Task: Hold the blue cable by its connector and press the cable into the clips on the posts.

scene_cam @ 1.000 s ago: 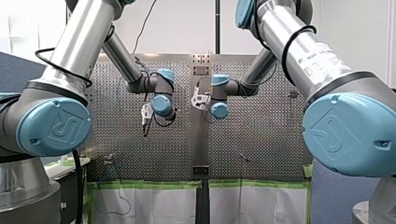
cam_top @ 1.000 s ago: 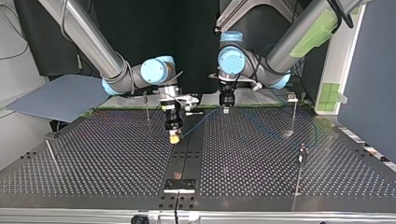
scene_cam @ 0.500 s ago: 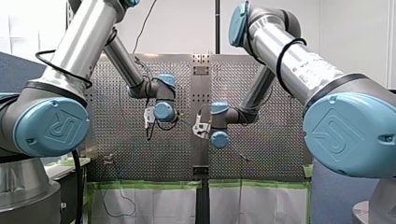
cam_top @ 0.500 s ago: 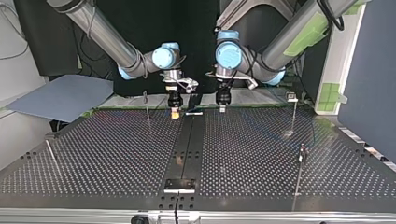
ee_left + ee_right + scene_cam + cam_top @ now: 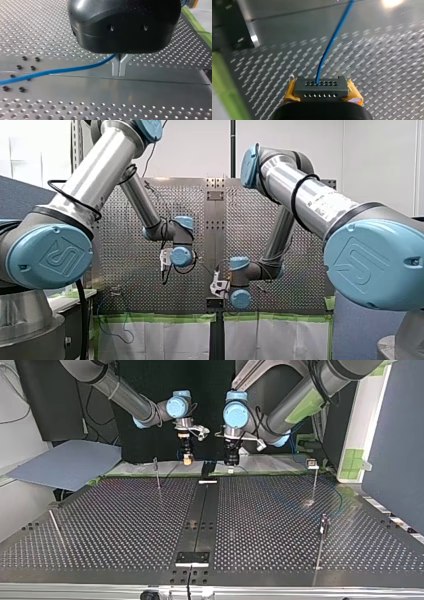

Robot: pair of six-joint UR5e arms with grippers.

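Over table [image 5: 387, 62]: connector [image 5: 321, 87] in right pincer [image 5: 322, 92]

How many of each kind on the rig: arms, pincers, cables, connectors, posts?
Arms: 2 (left arm, right arm)
Pincers: 2 (left pincer, right pincer)
Blue cable: 1
Connector: 1
Posts: 4
Total: 10

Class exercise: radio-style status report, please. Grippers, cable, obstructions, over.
Right gripper shut on connector. Left gripper shut on blue cable. Posts stand apart from both; no obstruction seen.
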